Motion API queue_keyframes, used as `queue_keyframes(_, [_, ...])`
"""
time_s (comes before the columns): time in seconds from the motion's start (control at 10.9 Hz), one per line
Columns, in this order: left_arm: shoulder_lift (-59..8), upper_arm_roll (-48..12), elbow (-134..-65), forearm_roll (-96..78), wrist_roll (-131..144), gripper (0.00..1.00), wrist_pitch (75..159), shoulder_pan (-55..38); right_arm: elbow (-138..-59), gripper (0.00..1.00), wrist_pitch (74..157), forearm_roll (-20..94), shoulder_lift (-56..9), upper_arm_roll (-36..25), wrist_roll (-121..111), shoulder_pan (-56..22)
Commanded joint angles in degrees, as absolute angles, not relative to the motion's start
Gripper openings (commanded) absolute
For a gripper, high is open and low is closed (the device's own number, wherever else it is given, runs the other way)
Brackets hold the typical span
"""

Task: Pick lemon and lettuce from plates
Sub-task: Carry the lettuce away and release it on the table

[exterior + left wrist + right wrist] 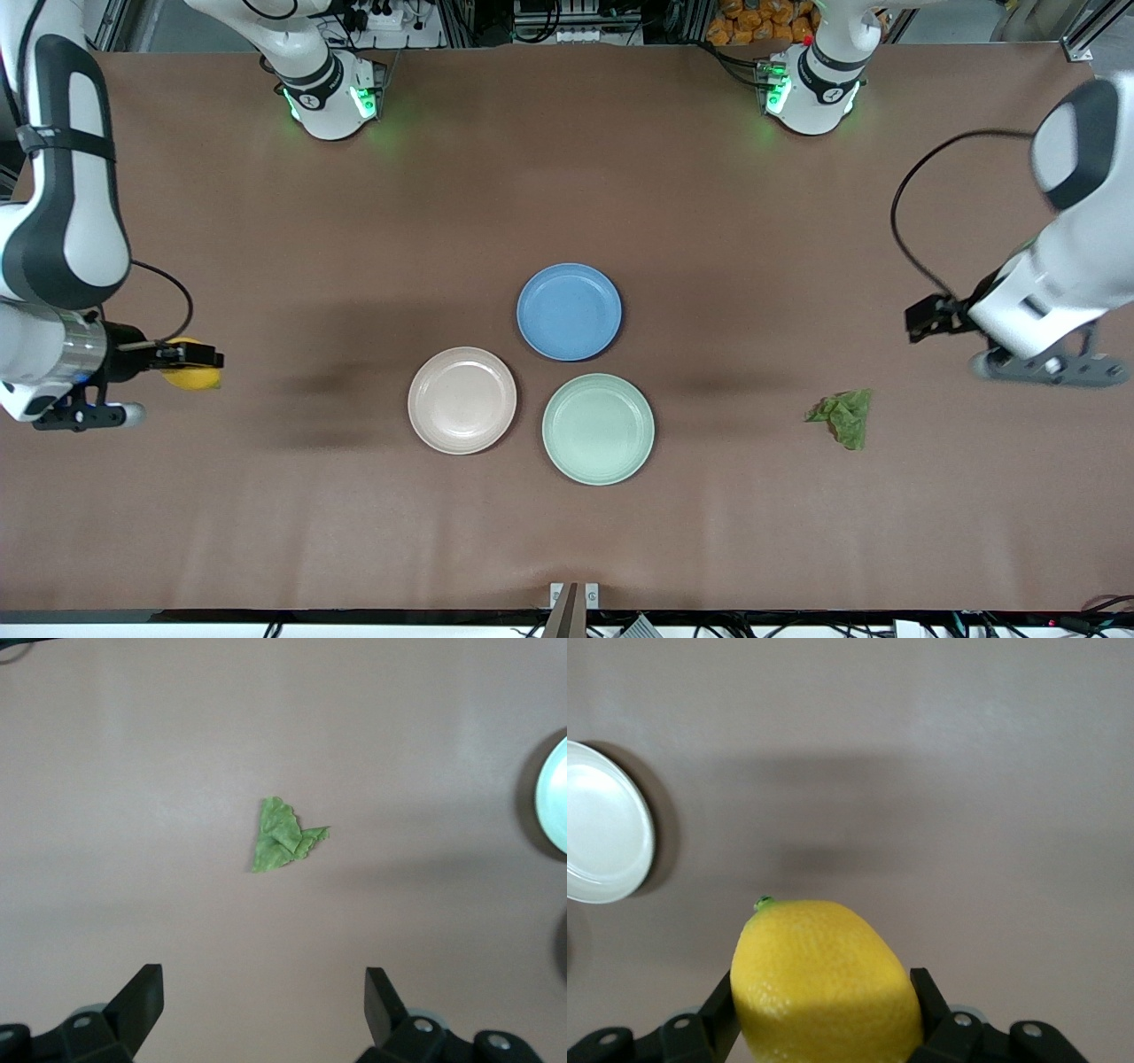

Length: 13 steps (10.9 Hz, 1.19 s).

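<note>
The yellow lemon (191,377) is held in my right gripper (200,359), over the bare table at the right arm's end, away from the plates. In the right wrist view the fingers press both sides of the lemon (824,979). The wrinkly green lettuce (842,415) lies on the bare table toward the left arm's end, off the plates. My left gripper (918,321) is open and empty above the table, apart from the lettuce (285,837). The beige-pink plate (462,400) and the mint green plate (598,428) sit empty mid-table.
An empty blue plate (569,311) sits farther from the front camera than the other two plates, close to both. The green plate's rim (554,797) shows in the left wrist view, and a pale plate's rim (602,846) in the right wrist view.
</note>
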State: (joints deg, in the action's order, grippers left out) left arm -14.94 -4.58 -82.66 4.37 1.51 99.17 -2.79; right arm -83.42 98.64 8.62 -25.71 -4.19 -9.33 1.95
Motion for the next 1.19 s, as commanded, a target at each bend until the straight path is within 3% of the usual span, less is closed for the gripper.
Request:
queue_keyframes(0.0, [-8.19,-4.31,-84.64,0.71,3.24,1.0,95.64,0.17,-94.97,0.3,105.26,6.33,-19.7,-3.08,-12.65,4.91])
queue_keyframes(0.55, [-2.64,-4.74,-84.81,-0.09,7.47,1.0,90.18,0.88,-108.0,0.3,117.67,6.33,-20.38,-3.08,-13.27,5.8])
queue_keyframes(1.1, [-0.36,-4.31,-84.64,-1.93,6.59,1.0,88.77,1.23,-109.34,0.3,121.54,6.33,-26.18,-3.08,-13.27,5.8])
